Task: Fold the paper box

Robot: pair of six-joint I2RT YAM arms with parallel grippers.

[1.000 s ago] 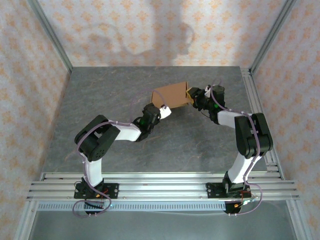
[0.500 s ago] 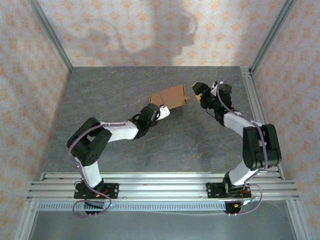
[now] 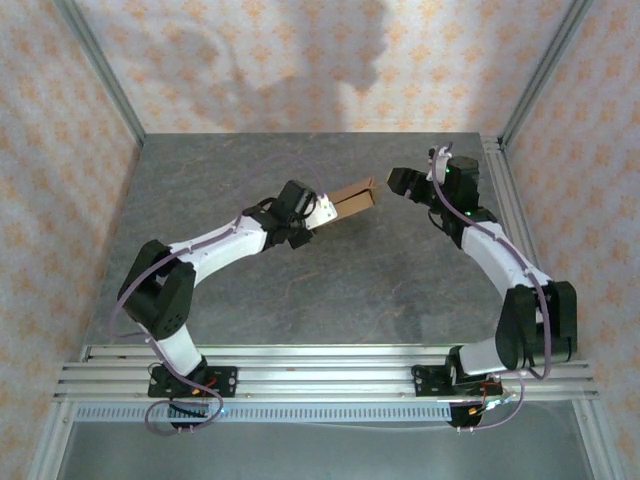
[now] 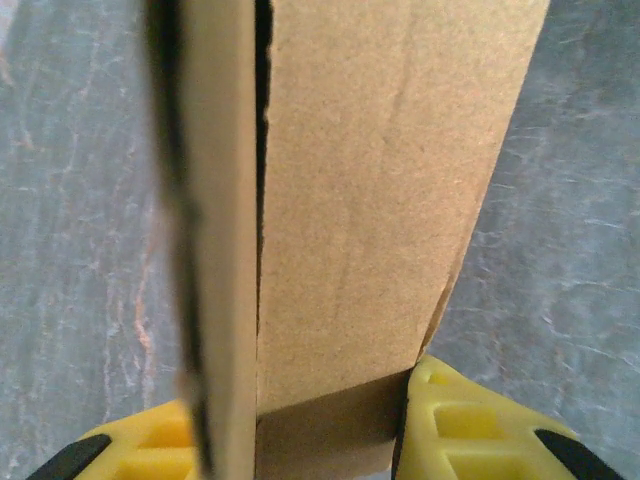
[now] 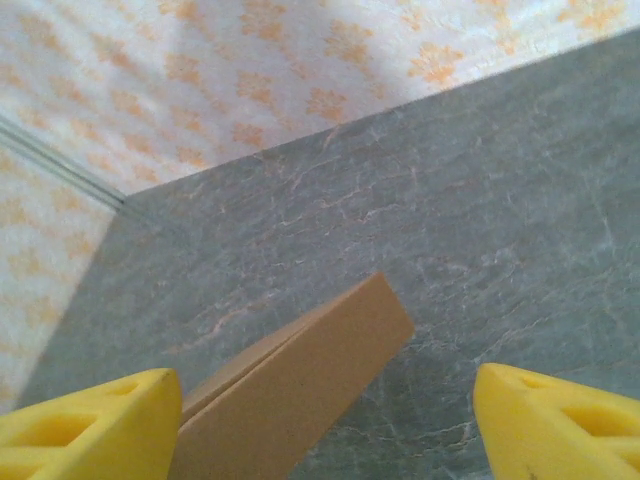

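While clamped, paper box (image 3: 358,196) long-axis rightward.

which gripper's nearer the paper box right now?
Left. The left gripper is clamped on one end of the paper box, jaws on the cardboard. The right gripper stands open just off the opposite end, not touching.

Right end effector (image 5: 325,425) with yellow fingertips (image 5: 90,425) spread wide at the lower corners, brown paper box (image 5: 300,385) slanting up between them, just beside the lower-left fingertip, grey marbled bench (image 5: 500,200) beneath, floral-papered wall (image 5: 250,70) behind
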